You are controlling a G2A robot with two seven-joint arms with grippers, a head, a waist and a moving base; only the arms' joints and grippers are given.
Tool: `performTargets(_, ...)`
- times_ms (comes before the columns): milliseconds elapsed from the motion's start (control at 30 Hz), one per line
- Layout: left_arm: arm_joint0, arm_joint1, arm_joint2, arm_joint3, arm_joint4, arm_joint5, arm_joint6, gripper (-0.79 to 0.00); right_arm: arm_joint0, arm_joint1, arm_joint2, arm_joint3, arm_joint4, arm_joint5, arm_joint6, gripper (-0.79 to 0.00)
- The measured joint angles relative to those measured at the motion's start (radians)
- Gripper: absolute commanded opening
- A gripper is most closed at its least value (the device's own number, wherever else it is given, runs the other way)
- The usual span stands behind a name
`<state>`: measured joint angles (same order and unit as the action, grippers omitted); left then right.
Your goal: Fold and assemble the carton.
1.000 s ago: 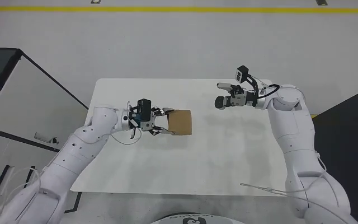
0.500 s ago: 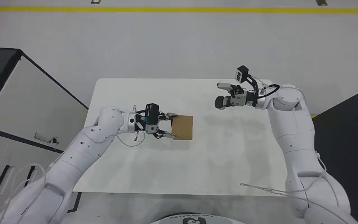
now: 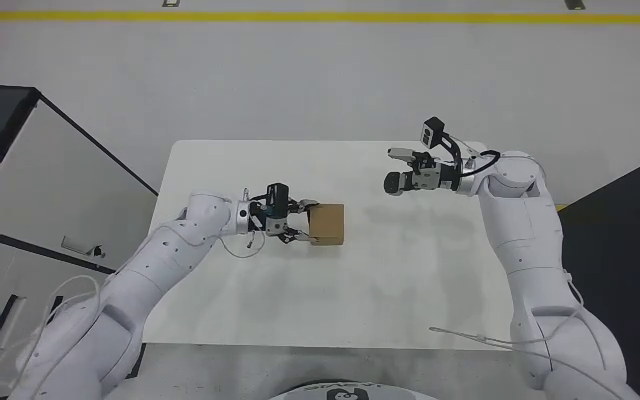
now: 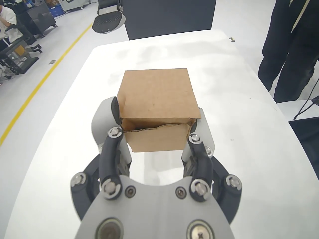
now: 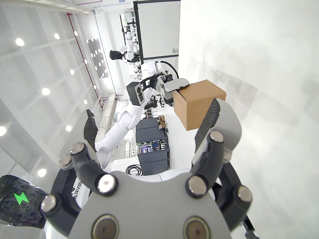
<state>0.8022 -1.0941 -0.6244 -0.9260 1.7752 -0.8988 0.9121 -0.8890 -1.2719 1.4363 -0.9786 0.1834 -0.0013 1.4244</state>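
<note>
A small brown cardboard carton [image 3: 328, 224] is held above the white table [image 3: 400, 290], a little left of centre. Its near end [image 4: 155, 135] shows two flaps folded in, with an uneven seam between them. My left gripper [image 3: 303, 222] straddles that end, its fingers [image 4: 114, 108] pressed against the carton's two sides. In the left wrist view the carton's top face [image 4: 155, 93] is flat and closed. My right gripper [image 3: 390, 183] hangs open above the table's far right part, well apart from the carton [image 5: 197, 103], with nothing between its fingers [image 5: 210, 115].
The table around the carton is bare white surface. A black-framed panel [image 3: 60, 180] stands off the table's left side. A dark upright board [image 4: 169, 1] stands beyond the table's end on the right arm's side.
My left gripper has moved down toward the table and still clasps the carton's near end. The carton shifted slightly right and toward the front. The right arm has not moved.
</note>
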Motion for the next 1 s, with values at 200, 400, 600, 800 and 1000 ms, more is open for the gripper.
performTargets(200,0.024,-0.002,-0.002,0.001,-0.014,0.035,-0.066,-0.785,0.000,0.000,0.000,0.000,0.000,0.000,0.000,0.000)
performTargets(400,0.017,-0.023,0.018,0.055,-0.039,0.049,-0.095,-0.785,0.000,0.000,0.000,0.000,0.000,0.000,0.000,0.000)
performTargets(600,-0.002,-0.048,0.048,0.111,-0.038,0.061,-0.076,-0.785,0.000,0.000,0.000,0.000,0.000,0.000,0.000,0.000)
performTargets(800,-0.018,-0.070,0.072,0.169,-0.035,0.068,-0.050,-0.723,0.000,0.000,0.000,0.000,0.000,0.000,0.000,0.000)
performTargets(1000,-0.031,-0.089,0.094,0.228,-0.029,0.069,-0.027,-0.570,0.000,0.000,0.000,0.000,0.000,0.000,0.000,0.000)
